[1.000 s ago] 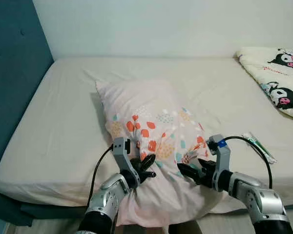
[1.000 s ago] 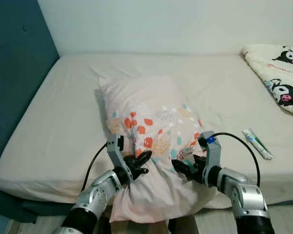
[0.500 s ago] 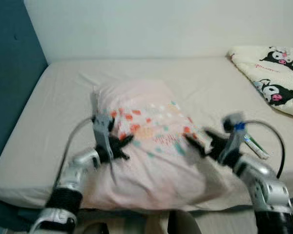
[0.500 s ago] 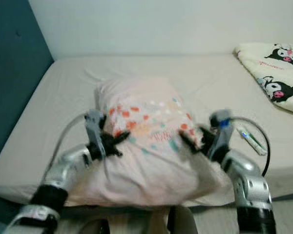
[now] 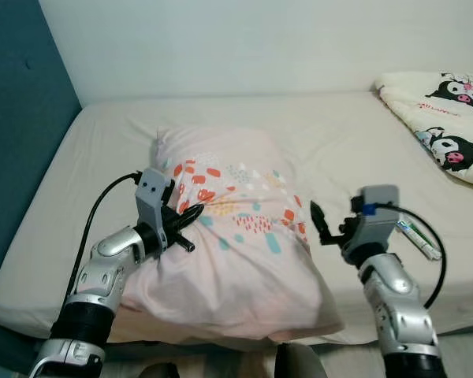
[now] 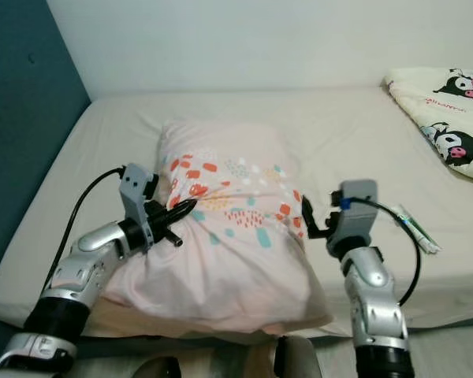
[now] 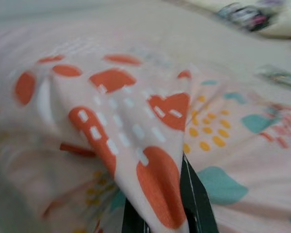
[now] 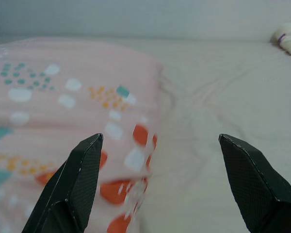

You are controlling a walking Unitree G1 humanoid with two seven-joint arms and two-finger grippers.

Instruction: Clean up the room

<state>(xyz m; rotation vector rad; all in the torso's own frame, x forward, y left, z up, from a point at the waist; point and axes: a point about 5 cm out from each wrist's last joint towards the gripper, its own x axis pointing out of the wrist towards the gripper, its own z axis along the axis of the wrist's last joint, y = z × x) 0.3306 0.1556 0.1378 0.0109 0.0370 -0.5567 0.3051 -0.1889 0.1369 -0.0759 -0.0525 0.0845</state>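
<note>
Your left gripper [image 5: 185, 228] is pinching a fold of the pale pink pillow with orange and teal blotches [image 5: 236, 228] at its left side; in the left wrist view the fabric is bunched between the black fingers [image 7: 196, 196]. Your right gripper [image 5: 315, 224] is spread wide, with nothing between its fingers. It sits just beside the pillow's right edge, apart from the fabric as far as I can tell.

The pillow lies on the beige fitted sheet of the mattress [image 5: 87, 181], near the front edge. Its lower corner hangs over the front edge of the bed.

Open room:
- Bare sheet behind the pillow, up to the white wall [image 5: 221, 39].
- Bare strip on the left, between the pillow and the teal padded headboard [image 5: 20, 118].
- Bare sheet on the right, between the pillow and the white-and-green tube [image 5: 418, 236] lying near the front right edge.

The cream quilt with black-and-pink cartoon print [image 5: 441, 126] takes the far right corner, well apart from the pillow. Your right arm's black cable [image 5: 437, 252] loops over the tube.
</note>
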